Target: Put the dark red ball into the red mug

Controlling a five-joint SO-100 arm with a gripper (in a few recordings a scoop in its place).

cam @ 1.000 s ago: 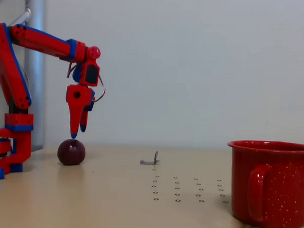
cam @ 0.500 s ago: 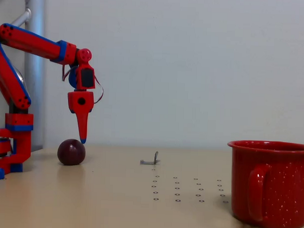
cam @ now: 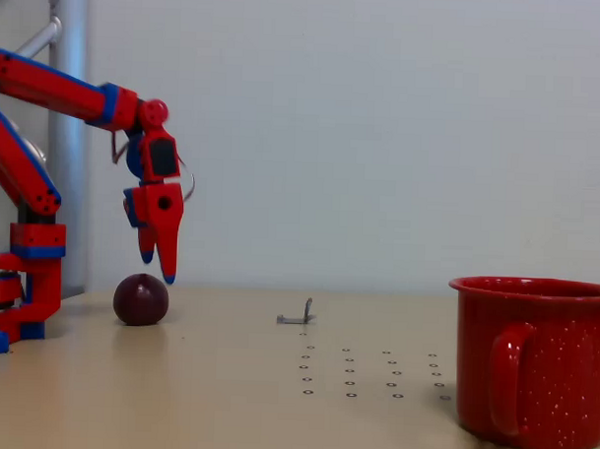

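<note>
Gripper (cam: 158, 267): hanging tips-down just above the ball, at its 12 o'clock, fingers wide apart, holding nothing.
Dark red ball (cam: 141, 300): sitting on the table (cam: 225, 399), far left.
Metal bit (cam: 297, 316): lying mid-table.
Red mug (cam: 532, 361): standing far right, at the ball's 3 o'clock, handle facing us.

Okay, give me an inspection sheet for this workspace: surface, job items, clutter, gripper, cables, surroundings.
Surface: beige table with a grid of small holes.
Job's things: dark red ball on the table at left; red mug upright at right, handle facing the camera.
Clutter: small metal bracket mid-table.
Gripper: gripper points down just above the ball, fingers fully open, holding nothing.
Cables: thin wires looped at the wrist.
Surroundings: plain pale wall; grey metal post behind the arm.
</note>
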